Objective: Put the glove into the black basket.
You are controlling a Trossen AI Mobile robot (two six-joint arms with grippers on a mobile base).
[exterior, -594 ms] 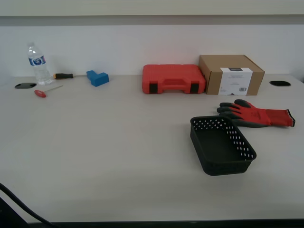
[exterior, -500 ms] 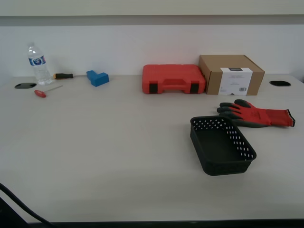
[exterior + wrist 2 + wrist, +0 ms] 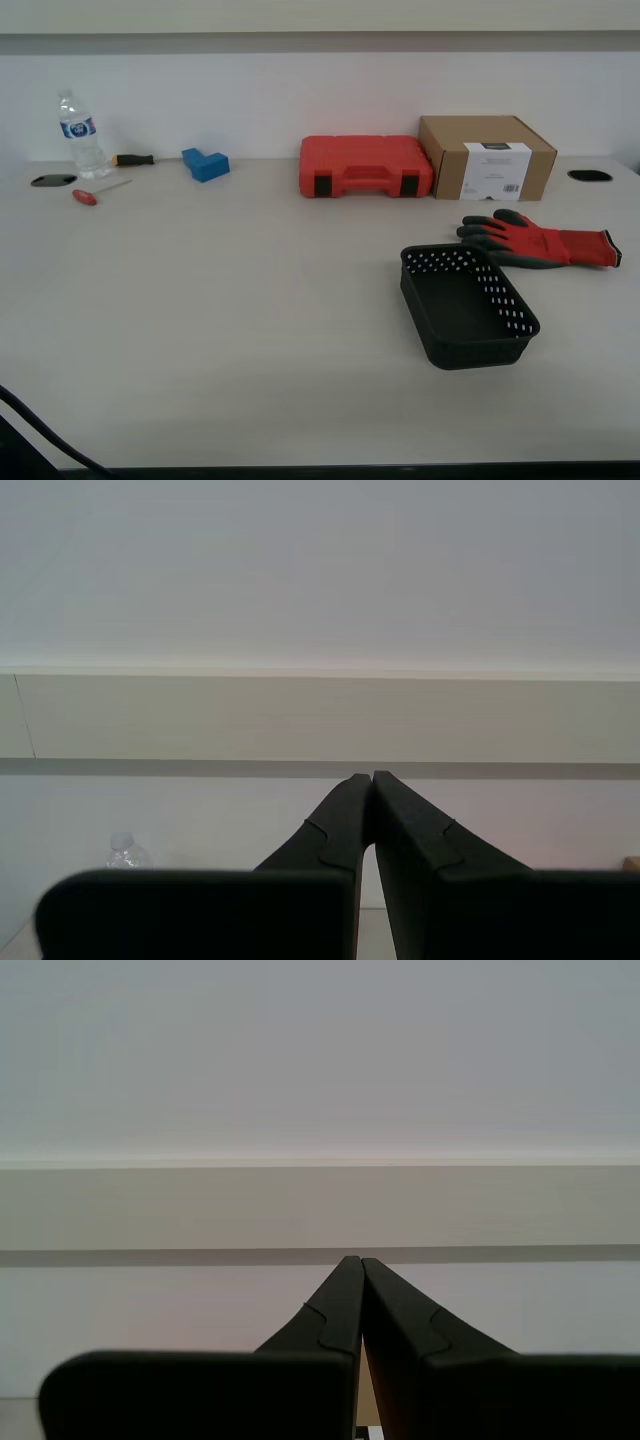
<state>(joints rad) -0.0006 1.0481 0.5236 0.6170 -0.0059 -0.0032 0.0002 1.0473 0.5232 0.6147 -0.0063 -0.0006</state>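
The red glove (image 3: 540, 241) with dark grey fingertips lies flat on the table at the exterior view's right, just behind the black basket (image 3: 467, 304). The basket stands upright with nothing in it. Neither gripper shows in the exterior view. My first gripper (image 3: 353, 1260) is shut with nothing in it and points at the far wall. My second gripper (image 3: 366, 776) is also shut with nothing in it and points at the wall, with the top of a water bottle (image 3: 124, 851) low in its view.
A red plastic tool case (image 3: 365, 165) and a cardboard box (image 3: 486, 156) stand at the back of the table (image 3: 230, 310). A water bottle (image 3: 78, 135), two screwdrivers (image 3: 98, 190) and a blue block (image 3: 205, 163) lie at the back left. A dark cable (image 3: 35, 430) crosses the near left corner.
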